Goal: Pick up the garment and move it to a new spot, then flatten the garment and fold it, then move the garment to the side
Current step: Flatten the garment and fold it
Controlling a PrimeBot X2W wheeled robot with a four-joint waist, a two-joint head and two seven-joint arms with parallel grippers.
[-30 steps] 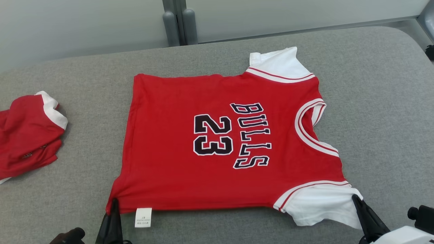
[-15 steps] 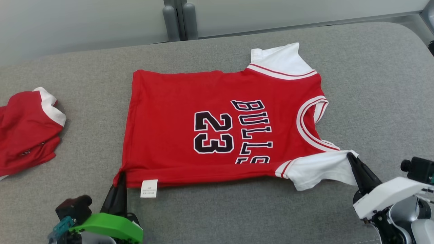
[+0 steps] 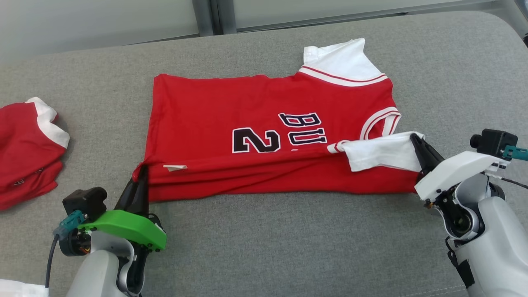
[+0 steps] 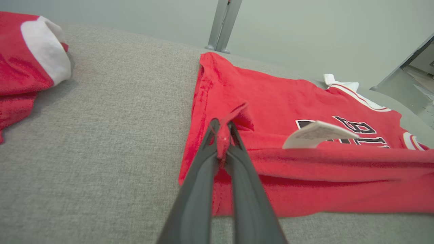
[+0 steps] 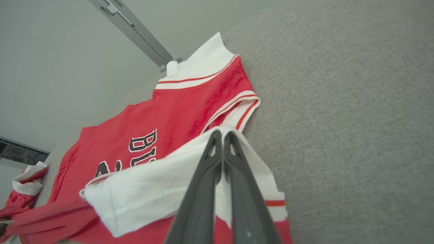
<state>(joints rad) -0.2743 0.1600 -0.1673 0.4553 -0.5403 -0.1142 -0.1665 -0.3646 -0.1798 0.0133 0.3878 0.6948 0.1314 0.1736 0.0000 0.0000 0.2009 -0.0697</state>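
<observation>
The garment (image 3: 255,107) is a red jersey with white sleeves and black lettering, spread on the grey table (image 3: 288,247) with its near half lifted and folded over toward the far side. My left gripper (image 3: 142,170) is shut on the garment's red hem corner (image 4: 222,130) at the lower left. My right gripper (image 3: 414,138) is shut on the white near sleeve (image 3: 377,154), held over the red body; in the right wrist view the sleeve (image 5: 152,189) drapes around the closed fingers (image 5: 203,189). A white label (image 4: 317,134) sticks up from the folded edge.
A second red and white garment (image 3: 24,152) lies bunched at the table's left edge, also in the left wrist view (image 4: 23,64). Grey posts (image 3: 212,16) and a pale wall stand behind the table. Bare grey table surface spreads in front and to the right.
Both grippers have carried the garment's near edge away from me over the body, covering the lower lettering. The camera has tilted slightly, and both arms have moved further into view.
</observation>
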